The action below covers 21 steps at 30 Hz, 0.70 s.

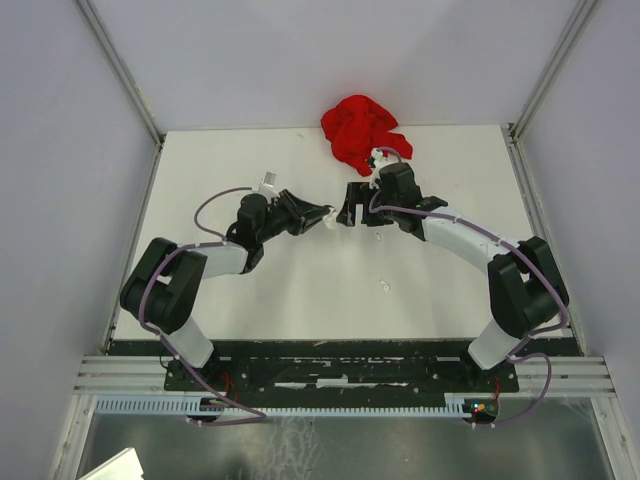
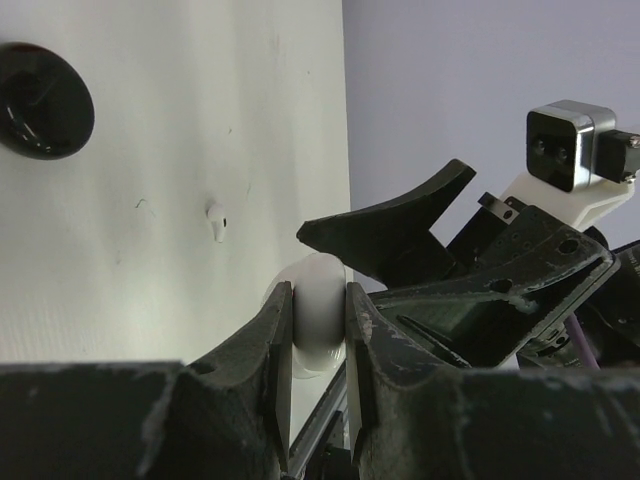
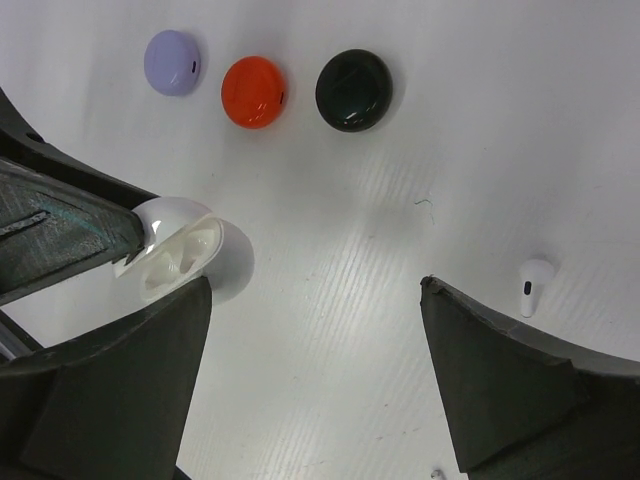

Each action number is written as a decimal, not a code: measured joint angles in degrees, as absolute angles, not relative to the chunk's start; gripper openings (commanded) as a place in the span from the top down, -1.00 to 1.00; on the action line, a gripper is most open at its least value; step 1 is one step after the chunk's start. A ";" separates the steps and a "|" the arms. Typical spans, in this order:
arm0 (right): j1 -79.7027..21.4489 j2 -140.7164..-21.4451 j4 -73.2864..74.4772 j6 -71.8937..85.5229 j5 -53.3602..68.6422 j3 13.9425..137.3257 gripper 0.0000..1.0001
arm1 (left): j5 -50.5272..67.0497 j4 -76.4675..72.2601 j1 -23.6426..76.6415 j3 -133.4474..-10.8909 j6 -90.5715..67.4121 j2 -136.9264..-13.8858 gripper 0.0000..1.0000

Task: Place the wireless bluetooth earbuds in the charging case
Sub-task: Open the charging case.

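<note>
While two white earbuds lie loose on the white table (image 1: 300,290), nearer the arm bases than both grippers, the open white charging case (image 3: 180,250) sits between the fingers of the left gripper (image 2: 318,300), which is clamped tight on its two sides. Just right of it, the right gripper (image 3: 315,285) faces the case with its jaws spread wide, holding nothing. A lilac case (image 3: 172,62), a red case (image 3: 254,92) and a black case (image 3: 353,90) lie closed in a row on the table. A crumpled red cloth (image 1: 362,130) rests at the far edge.
</note>
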<state>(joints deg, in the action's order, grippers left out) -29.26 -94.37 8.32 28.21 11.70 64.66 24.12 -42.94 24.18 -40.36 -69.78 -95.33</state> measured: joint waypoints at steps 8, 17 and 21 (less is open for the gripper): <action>-29.28 -95.68 8.64 28.16 11.40 64.66 -0.86 | 24.67 -46.00 24.03 -40.66 -70.54 -95.44 0.94; -29.41 -95.39 9.69 27.03 7.14 63.51 -0.77 | 26.09 -48.47 23.81 -40.66 -72.05 -95.77 0.94; -29.52 -94.54 14.72 25.30 1.06 63.70 -0.62 | 26.13 -49.87 22.52 -39.83 -72.20 -95.85 0.94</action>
